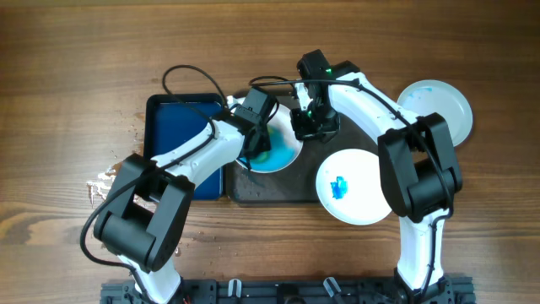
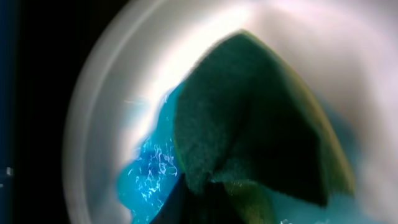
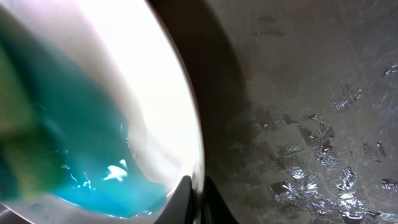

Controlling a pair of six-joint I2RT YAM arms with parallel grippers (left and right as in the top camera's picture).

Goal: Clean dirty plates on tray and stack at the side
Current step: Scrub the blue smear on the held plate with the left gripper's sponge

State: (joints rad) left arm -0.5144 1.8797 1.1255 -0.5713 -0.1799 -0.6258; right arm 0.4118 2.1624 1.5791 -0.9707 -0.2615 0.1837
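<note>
A white plate [image 1: 285, 154] flooded with blue liquid lies on the left part of the dark grey tray [image 1: 270, 191]. My left gripper [image 1: 256, 149] presses down into it, shut on a green sponge [image 2: 249, 137] that covers most of the plate's [image 2: 93, 124] middle. At the plate's right edge my right gripper [image 1: 310, 131] is shut on the rim [image 3: 200, 186], one finger inside and one outside. A second plate [image 1: 354, 187] with a small blue smear rests on the tray's right end. A third, clean plate [image 1: 435, 110] sits on the table beyond the tray.
A smaller deep-blue tray [image 1: 179, 135] lies against the grey tray's left side, under my left arm. Wet patches glisten on the wooden table to its left. The grey tray's surface [image 3: 311, 124] is wet.
</note>
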